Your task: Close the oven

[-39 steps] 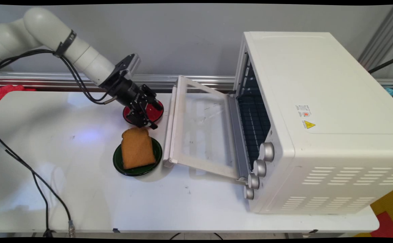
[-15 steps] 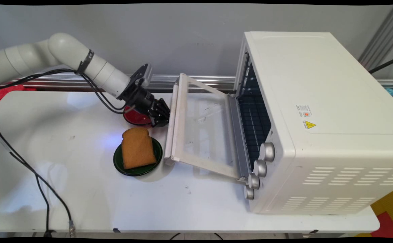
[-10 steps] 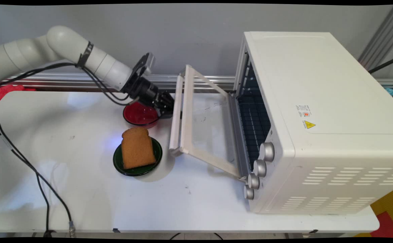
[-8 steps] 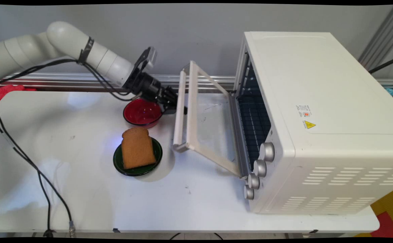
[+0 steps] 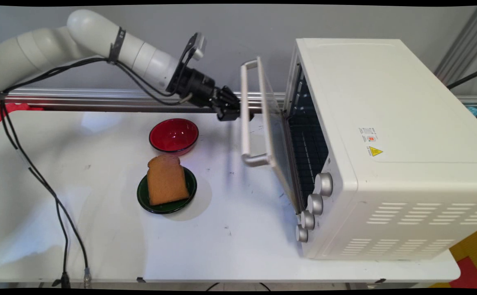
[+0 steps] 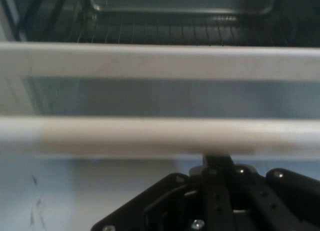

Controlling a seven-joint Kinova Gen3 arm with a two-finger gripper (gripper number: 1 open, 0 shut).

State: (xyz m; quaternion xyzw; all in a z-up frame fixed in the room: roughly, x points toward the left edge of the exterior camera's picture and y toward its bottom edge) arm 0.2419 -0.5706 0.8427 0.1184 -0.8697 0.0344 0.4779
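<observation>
My black gripper (image 5: 238,116) is shut and presses its tips against the white bar handle (image 5: 245,110) of the toaster oven's glass door (image 5: 277,135). The door stands steeply raised, a little ajar from the white oven (image 5: 385,143). In the hand view the handle (image 6: 150,135) runs across just above my gripper (image 6: 216,161). Behind it are the door's frame (image 6: 150,61) and the dark wire rack (image 6: 175,31) inside the oven. Nothing is held between the fingers.
A red bowl (image 5: 174,135) sits on the table left of the door. In front of it a slice of toast (image 5: 166,180) lies on a dark green plate (image 5: 144,196). Several silver knobs (image 5: 315,203) line the oven's front corner. Black cables (image 5: 58,196) hang at left.
The gripper moved from above the toast and bowl to the door's handle, then rose up and to the right. The door swung from lying flat open to nearly upright.
</observation>
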